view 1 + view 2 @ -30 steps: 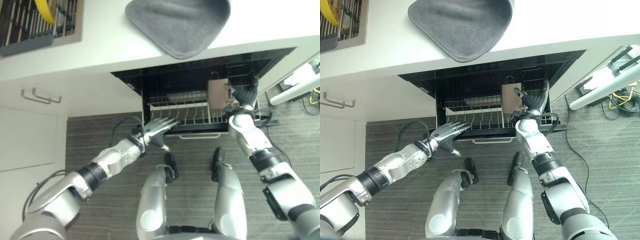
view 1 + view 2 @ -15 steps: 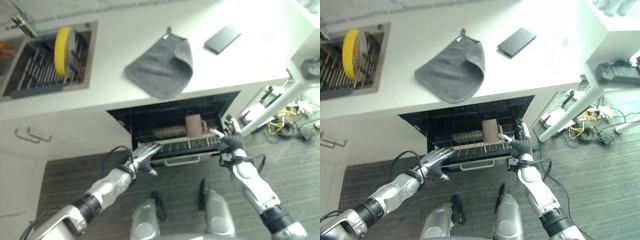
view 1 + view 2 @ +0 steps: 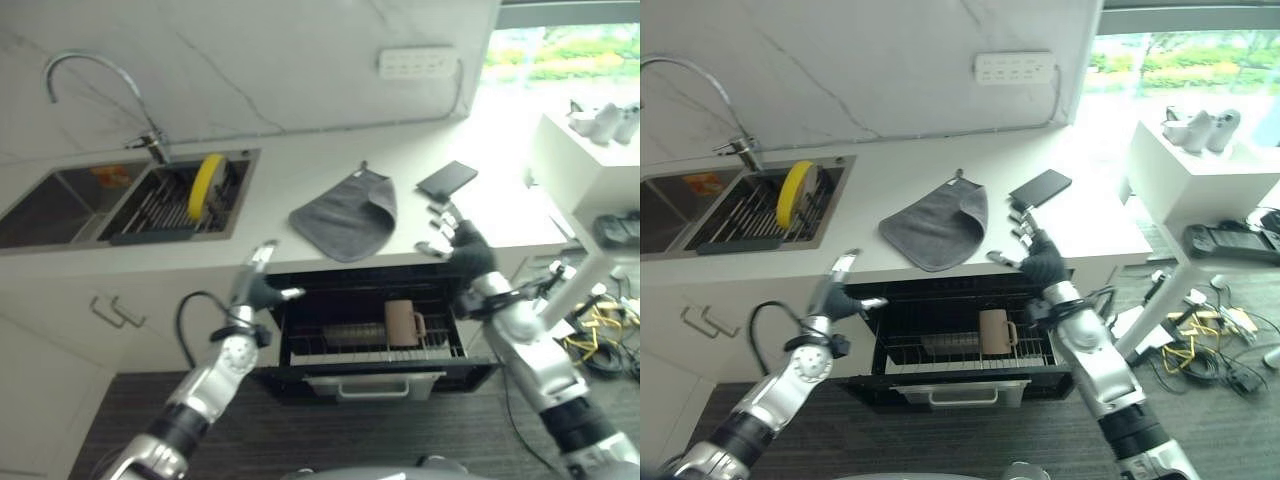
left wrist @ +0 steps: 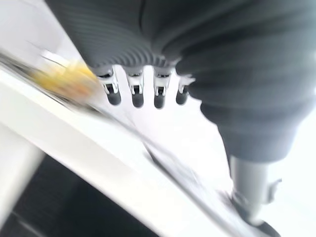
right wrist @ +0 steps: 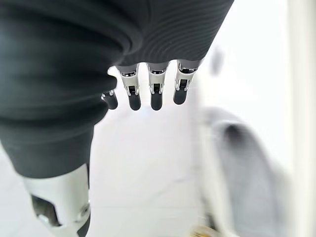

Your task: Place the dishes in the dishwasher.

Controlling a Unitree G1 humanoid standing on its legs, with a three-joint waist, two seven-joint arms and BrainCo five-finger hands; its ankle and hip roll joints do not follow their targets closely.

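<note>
The white counter (image 3: 900,190) is stretching across the room under a marbled wall, with a double sink (image 3: 700,205) sitting at its left end beneath a curved tap (image 3: 730,140). Below the counter's edge the dishwasher (image 3: 960,335) is standing open, its wire rack (image 3: 970,352) showing inside the dark cavity. A grey cloth (image 3: 937,225) is lying on the counter just above the opening, partly folded over itself. A yellow plate (image 3: 793,193) is standing on edge in the drying rack (image 3: 750,215) in the right-hand sink basin, well apart from the dishwasher. A brown mug (image 3: 993,331) is sitting in the wire rack, its handle pointing right. A dark flat phone-like slab (image 3: 1040,187) is resting on the counter right of the cloth.

The left hand (image 3: 840,295) is hovering in front of the counter's edge at the opening's left corner, fingers straight and spread, holding nothing. The right hand (image 3: 1035,255) is hanging above the opening's right corner, near the slab, fingers likewise extended and empty.
</note>
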